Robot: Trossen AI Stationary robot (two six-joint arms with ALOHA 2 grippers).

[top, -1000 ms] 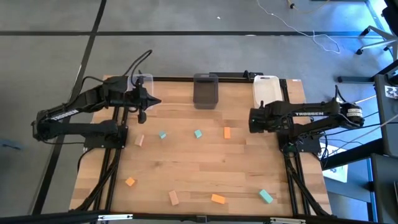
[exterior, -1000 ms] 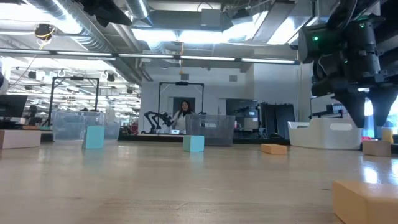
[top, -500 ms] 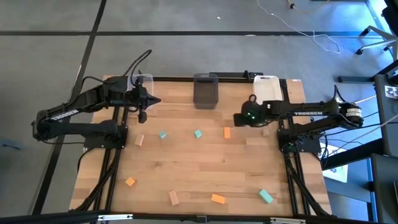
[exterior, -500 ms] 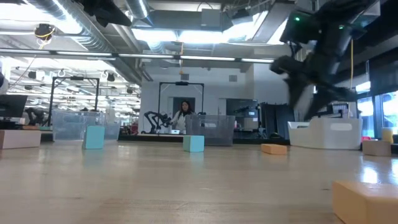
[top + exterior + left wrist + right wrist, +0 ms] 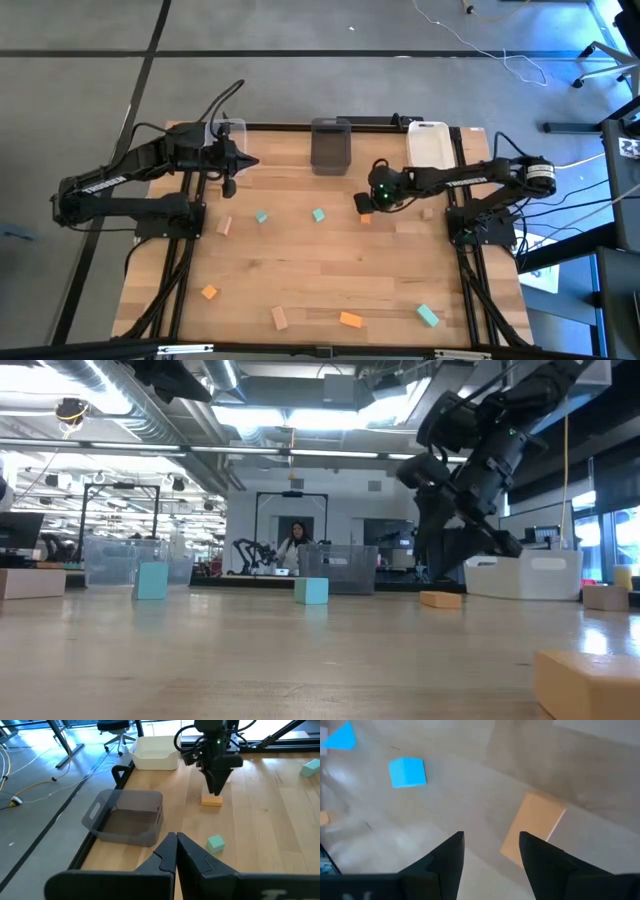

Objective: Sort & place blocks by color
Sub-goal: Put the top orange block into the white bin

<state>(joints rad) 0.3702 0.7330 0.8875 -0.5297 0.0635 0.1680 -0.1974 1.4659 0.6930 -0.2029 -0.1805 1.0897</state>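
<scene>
Orange block [image 5: 366, 213] lay mid-worktop with bare wood [image 5: 330, 270] around it; the right gripper [image 5: 361, 203] hung just above, fingers [image 5: 447, 857] apart. Left gripper [image 5: 245, 162] waited near the clear bin [image 5: 222, 131], fingers [image 5: 167, 851] together.

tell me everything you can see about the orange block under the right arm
The orange block is a small rectangular piece with flat faces and sharp edges, matte orange, lying flat on the wooden table near the middle, in front of the gap between the dark grey bin and the white bin. The right pincer hangs just above it, fingers open in the right wrist view, with the block partly showing between them. No contact is visible. A teal block lies apart to its side.
</scene>
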